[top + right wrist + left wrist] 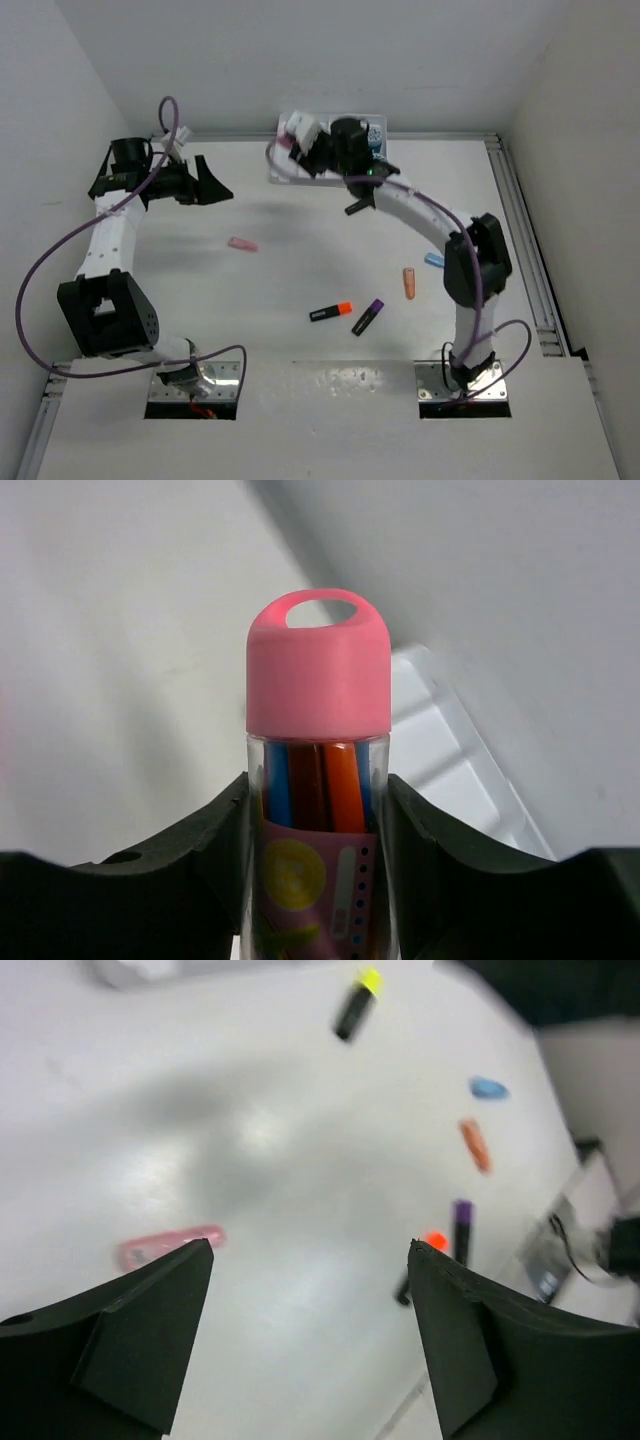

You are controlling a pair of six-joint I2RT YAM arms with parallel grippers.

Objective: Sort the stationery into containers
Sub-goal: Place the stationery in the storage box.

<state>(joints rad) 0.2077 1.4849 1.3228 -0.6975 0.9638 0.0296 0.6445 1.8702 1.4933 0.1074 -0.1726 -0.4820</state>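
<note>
Currently the item in hand is a clear tube [316, 750] of coloured pens with a pink cap [318, 665]. The right gripper [318, 810] pinches it across the barrel, one finger on each side. The tube's long axis runs straight out along the fingers, cap leading. Its lower end is cut off by the frame edge.

Key relation: in the wrist view the white tray [450, 730] lies ahead and to the right of the cap, and its ridged dividers run off obliquely. The overhead view puts the right gripper at the tray's left end, at the far side of the table [280, 280]. I cannot tell which compartment is under the tube, or whether the tube touches the tray. Judgement: placing depends on turning the tube's axis parallel to the dividers before lowering, since as held it sits at an angle to them.

Outward, these loose pieces lie on the table:
- yellow highlighter [357, 1002], nearest the tray
- blue piece [434, 260] and peach stick [409, 283], beside the right arm
- orange highlighter [330, 311] and purple highlighter [368, 317], close together mid-table
- pink eraser [170, 1247], alone on the left

The left gripper [310, 1250] is spread wide and empty, at the far left. The pink eraser is the piece nearest it, toward the bases. Its long axis runs roughly along the line between the fingertips, so a grasp would likely need a wrist turn.
</note>
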